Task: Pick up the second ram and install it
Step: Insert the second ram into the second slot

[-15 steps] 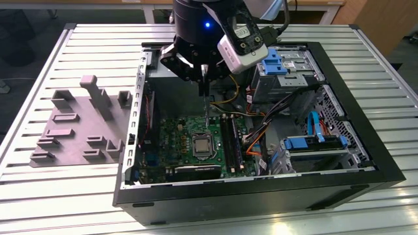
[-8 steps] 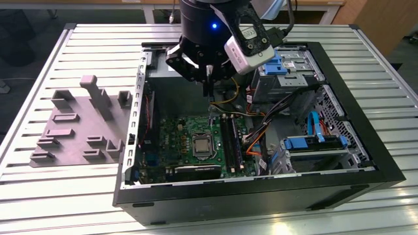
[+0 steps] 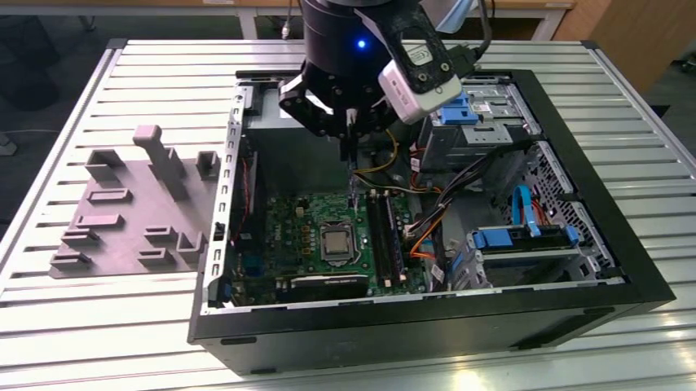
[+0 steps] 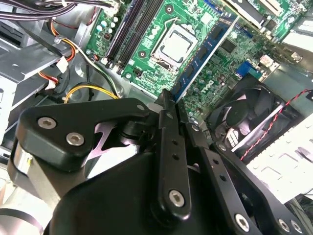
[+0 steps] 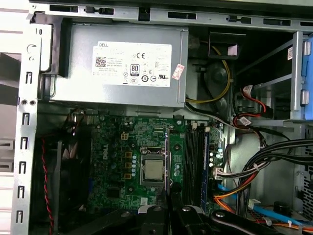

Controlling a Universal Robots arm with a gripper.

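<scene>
The second ram point(image 4: 205, 54) is a thin, light, stiff little board that I think could crack if bent, so it is best held by its long top edge. It hangs on edge from the gripper point(image 3: 350, 148), whose fingers point(image 4: 168, 147) are squeezed almost together on that top edge, above the green board point(image 3: 310, 216) and near the long black slots point(image 5: 193, 161). The arm points straight down into the open computer box point(image 3: 435, 326).

The exterior view looks steeply down from farther off on the open black metal computer case point(image 3: 413, 326). Both wrist views look from close above into it; all three share its green printed motherboard point(image 3: 299, 216) point(image 4: 151, 68) point(image 5: 117, 142).
</scene>
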